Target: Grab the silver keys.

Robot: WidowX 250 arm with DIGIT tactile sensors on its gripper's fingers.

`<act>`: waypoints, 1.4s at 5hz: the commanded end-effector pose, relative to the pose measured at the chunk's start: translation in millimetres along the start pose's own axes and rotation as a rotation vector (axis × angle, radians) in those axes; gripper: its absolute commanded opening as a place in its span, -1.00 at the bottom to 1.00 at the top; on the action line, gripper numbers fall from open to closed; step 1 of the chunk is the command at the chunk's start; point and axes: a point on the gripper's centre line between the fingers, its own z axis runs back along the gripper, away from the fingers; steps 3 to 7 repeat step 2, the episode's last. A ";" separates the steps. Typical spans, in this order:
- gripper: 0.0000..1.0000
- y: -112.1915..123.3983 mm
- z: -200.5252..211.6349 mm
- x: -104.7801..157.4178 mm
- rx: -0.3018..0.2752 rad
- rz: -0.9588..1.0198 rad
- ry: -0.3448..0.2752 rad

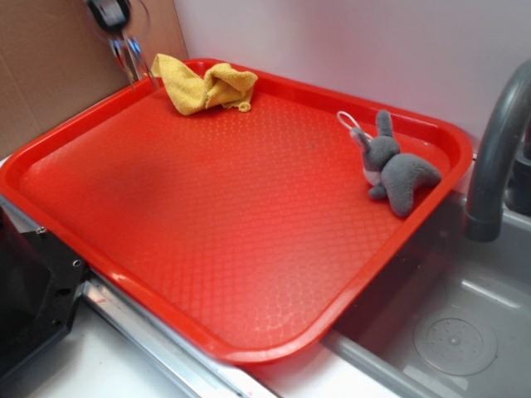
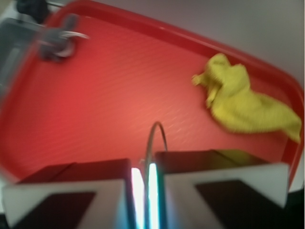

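Cloth (image 1: 206,86) and bunny (image 1: 393,167) on tray (image 1: 249,240)

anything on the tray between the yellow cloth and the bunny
No. In the exterior view the tray is bare between the cloth and the bunny; the wrist view shows the same.

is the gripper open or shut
Shut on the keys: in the wrist view the gripper fingers nearly meet, a thin ring loop poking out between them.

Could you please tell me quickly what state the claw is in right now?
Claw: closed on the silver keys, lifted above the red tray's far corner; the key ring pokes out between its fingers.
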 end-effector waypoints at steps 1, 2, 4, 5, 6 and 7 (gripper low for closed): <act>-1.00 -27.2 25.6 14.1 0.013 0.287 0.053; -1.00 -31.7 11.3 20.7 0.047 0.333 0.102; -1.00 -31.7 11.3 20.7 0.047 0.333 0.102; -1.00 -31.7 11.3 20.7 0.047 0.333 0.102; -1.00 -31.7 11.3 20.7 0.047 0.333 0.102; -1.00 -31.7 11.3 20.7 0.047 0.333 0.102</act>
